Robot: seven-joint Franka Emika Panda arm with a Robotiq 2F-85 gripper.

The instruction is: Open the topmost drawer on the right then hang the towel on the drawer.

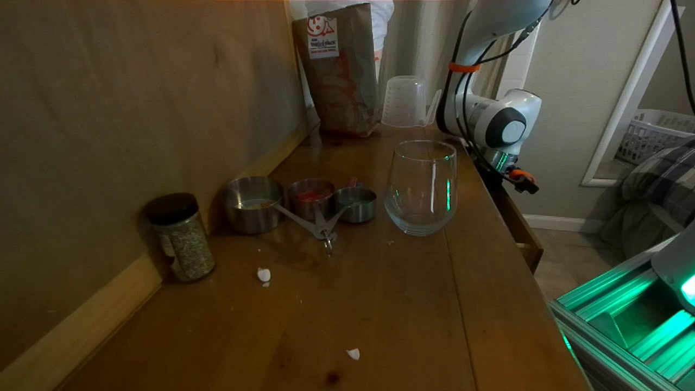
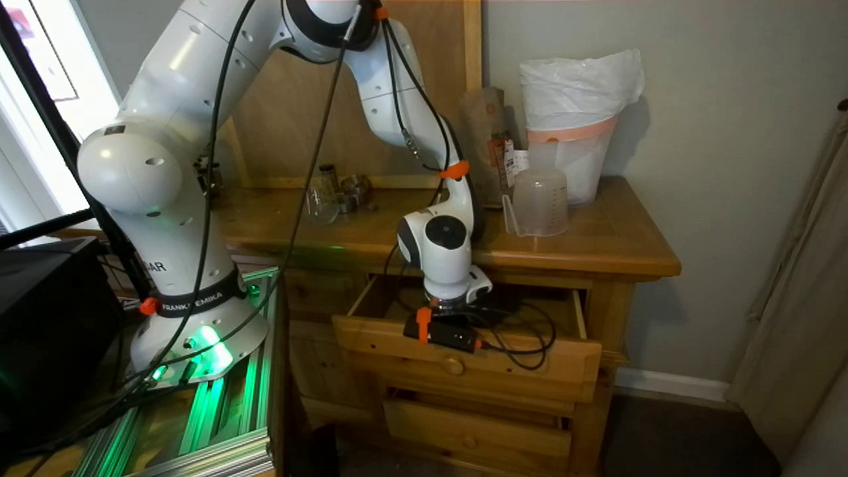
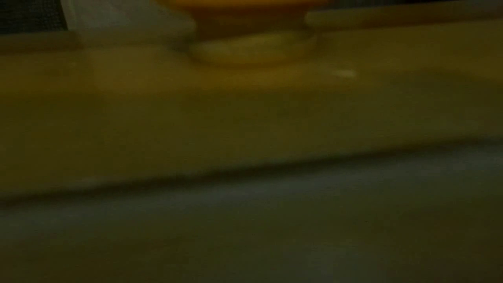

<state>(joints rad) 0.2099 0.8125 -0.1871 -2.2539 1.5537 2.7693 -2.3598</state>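
The wooden drawer (image 2: 397, 348) seems stiff, best held by its knob (image 2: 454, 366); whether the tool (image 2: 457, 322) is closed, I cannot tell.

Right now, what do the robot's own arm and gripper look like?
The arm is smooth, rounded and white, with dark joint caps and black cables, some gathered under an orange band. Its dark base collar reads FRANKA EMIKA, partly crossed by a cable. Gripper fingers aren't visible.
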